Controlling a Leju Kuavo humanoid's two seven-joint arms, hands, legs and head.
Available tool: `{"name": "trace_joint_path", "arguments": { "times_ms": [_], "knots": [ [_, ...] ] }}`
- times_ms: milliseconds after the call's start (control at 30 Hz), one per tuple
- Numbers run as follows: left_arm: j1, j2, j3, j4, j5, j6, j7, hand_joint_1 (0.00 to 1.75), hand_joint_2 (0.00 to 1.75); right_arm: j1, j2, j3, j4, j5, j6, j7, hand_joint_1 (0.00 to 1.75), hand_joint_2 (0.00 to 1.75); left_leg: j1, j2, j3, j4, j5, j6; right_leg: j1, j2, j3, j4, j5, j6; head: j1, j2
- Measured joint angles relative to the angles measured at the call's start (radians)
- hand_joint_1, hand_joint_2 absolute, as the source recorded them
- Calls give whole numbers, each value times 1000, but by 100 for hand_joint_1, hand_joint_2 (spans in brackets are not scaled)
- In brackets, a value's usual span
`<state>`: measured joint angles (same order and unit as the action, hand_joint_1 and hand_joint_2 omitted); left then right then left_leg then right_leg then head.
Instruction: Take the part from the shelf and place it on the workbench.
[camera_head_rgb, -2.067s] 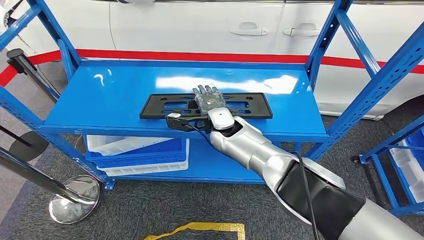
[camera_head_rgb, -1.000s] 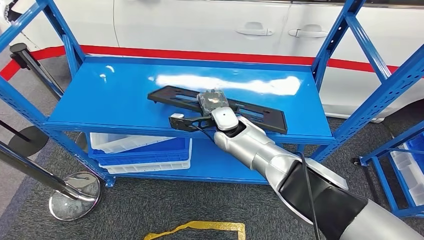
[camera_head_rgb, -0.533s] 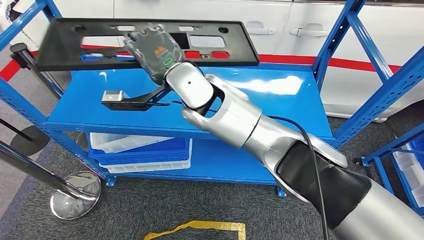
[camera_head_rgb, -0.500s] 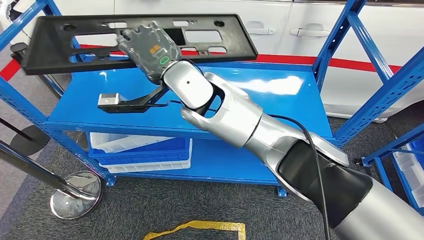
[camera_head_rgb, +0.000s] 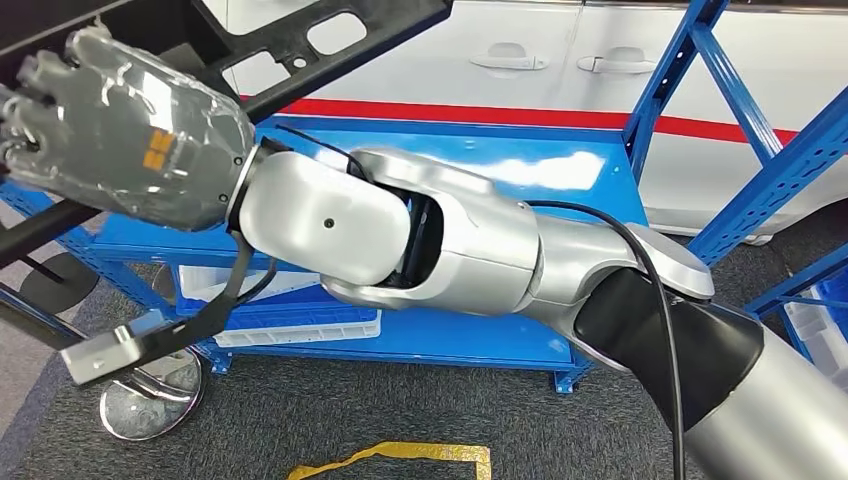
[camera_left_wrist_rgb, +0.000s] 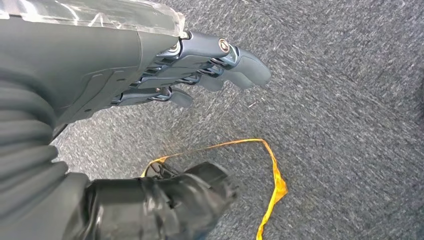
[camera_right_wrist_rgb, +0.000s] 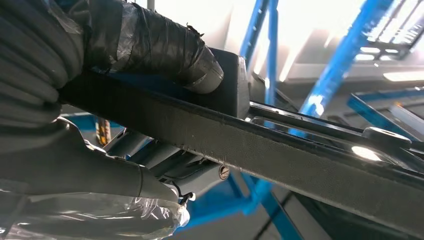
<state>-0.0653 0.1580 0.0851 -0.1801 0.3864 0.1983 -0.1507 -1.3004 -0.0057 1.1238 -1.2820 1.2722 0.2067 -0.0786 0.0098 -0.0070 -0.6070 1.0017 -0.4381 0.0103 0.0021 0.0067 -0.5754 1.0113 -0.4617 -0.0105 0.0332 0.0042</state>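
Note:
The part is a long flat black plastic frame (camera_head_rgb: 330, 30) with cut-outs, lifted high and close to the head camera at the upper left. My right hand (camera_head_rgb: 120, 135), wrapped in clear film, grips it; in the right wrist view the thumb (camera_right_wrist_rgb: 165, 50) lies over the black frame (camera_right_wrist_rgb: 280, 150) and the fingers clamp it from the other side. My left hand (camera_left_wrist_rgb: 200, 70) hangs over grey carpet with its fingers straight and apart, holding nothing.
The blue shelf rack (camera_head_rgb: 560, 170) stands ahead with a bare top deck and white and blue bins (camera_head_rgb: 290, 315) below. A white car (camera_head_rgb: 560, 60) is behind it. A chrome stanchion base (camera_head_rgb: 150, 400) and yellow floor tape (camera_head_rgb: 400, 455) lie on the carpet.
My right hand gripped the black frame on the shelf, lifted it off the deck, and has swung it up and to the left, close to the head camera.

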Motion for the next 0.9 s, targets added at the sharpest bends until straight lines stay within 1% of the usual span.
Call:
{"name": "trace_joint_path", "arguments": {
  "times_ms": [300, 367, 500, 600, 733, 900],
  "knots": [
    [0, -4, 0, 0, -14, 4, 10, 0, 175, -1, -23, 31, -69, -23, 2, 2, 175, 175, 0, 0, 0, 0, 0, 0, 0, 0, 0, 0, 0, 0, 0, 0],
    [0, -5, 0, 0, -10, 7, 3, 0, 175, 8, -31, 33, -76, -55, 1, 10, 175, 175, 0, 0, 1, 0, 0, 0, 0, 0, 0, 0, 0, 0, 0, 0],
    [0, -6, 0, 0, -10, 7, -2, 0, 175, 42, -55, 29, -82, -163, -11, 35, 175, 175, 0, 0, 1, 0, 0, 0, 0, 0, 0, 0, 0, 0, 0, 0],
    [1, -6, 0, 0, -11, 7, -3, 0, 175, 62, -80, 16, -88, -204, -25, 36, 175, 175, 0, 0, 1, 0, 0, 0, 0, 0, 0, 0, 0, 0, 0, 0],
    [1, -5, 0, 0, -11, 6, -4, 0, 175, 68, -105, -4, -108, -200, -35, 56, 175, 175, -1, 0, 1, 1, 0, 0, -1, 1, 0, -1, 0, 0, 0, 0],
    [1, -4, 0, 0, -18, 2, -11, 0, 175, 75, -120, -25, -126, -187, -34, 81, 175, 175, -3, 0, 1, 3, -2, 2, -4, 1, 1, -2, 0, 0, 0, 0]
  ]
}}
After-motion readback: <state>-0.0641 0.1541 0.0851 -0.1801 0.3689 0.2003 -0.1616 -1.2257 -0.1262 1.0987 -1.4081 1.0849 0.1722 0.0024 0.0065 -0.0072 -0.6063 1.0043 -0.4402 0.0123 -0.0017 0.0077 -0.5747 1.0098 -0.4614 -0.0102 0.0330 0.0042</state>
